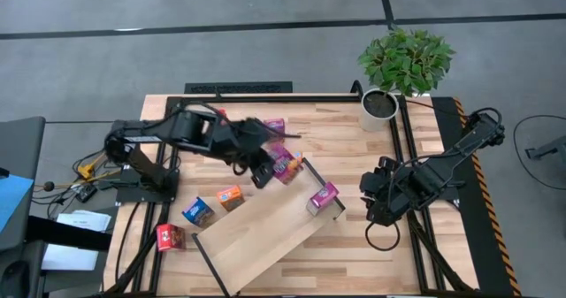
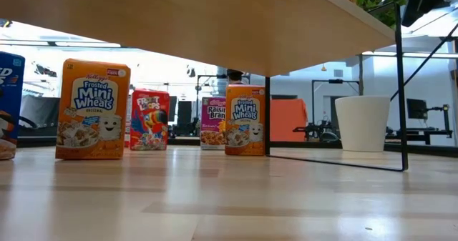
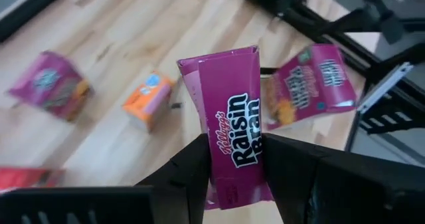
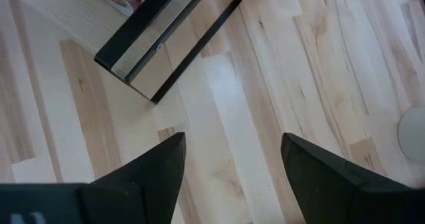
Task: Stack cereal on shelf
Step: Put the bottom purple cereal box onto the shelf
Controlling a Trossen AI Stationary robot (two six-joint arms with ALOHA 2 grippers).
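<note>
My left gripper (image 1: 268, 171) (image 3: 236, 154) is over the table's middle, by the far end of the shelf (image 1: 265, 232), and is shut on a magenta Raisin Bran box (image 1: 286, 164). The shelf, a pale board in a black frame, lies slantwise. Another magenta box (image 1: 323, 197) (image 3: 312, 84) stands on its right end. An orange box (image 1: 230, 197), a blue box (image 1: 198, 211) and a red box (image 1: 170, 237) stand on the table left of the shelf, and a magenta one (image 1: 274, 126) stands farther back. My right gripper (image 1: 375, 208) (image 4: 232, 151) hangs open over bare table right of the shelf. My left gripper pinches the Raisin Bran box between its two fingers (image 3: 192, 171), at the box's near end (image 3: 239, 174), on two opposite sides. It comes from the table's left, slanting down, with the box pointing away along the fingers. The box looks lifted clear of the table.
A potted plant (image 1: 398, 68) in a white pot (image 2: 361, 123) stands at the far right corner. In the low view the shelf's underside (image 2: 215, 26) spans the top, with several boxes such as Frosted Mini Wheats (image 2: 93, 109) and Froot Loops (image 2: 149, 119) standing beyond. The shelf's black frame corner (image 4: 166, 44) lies ahead of my right gripper.
</note>
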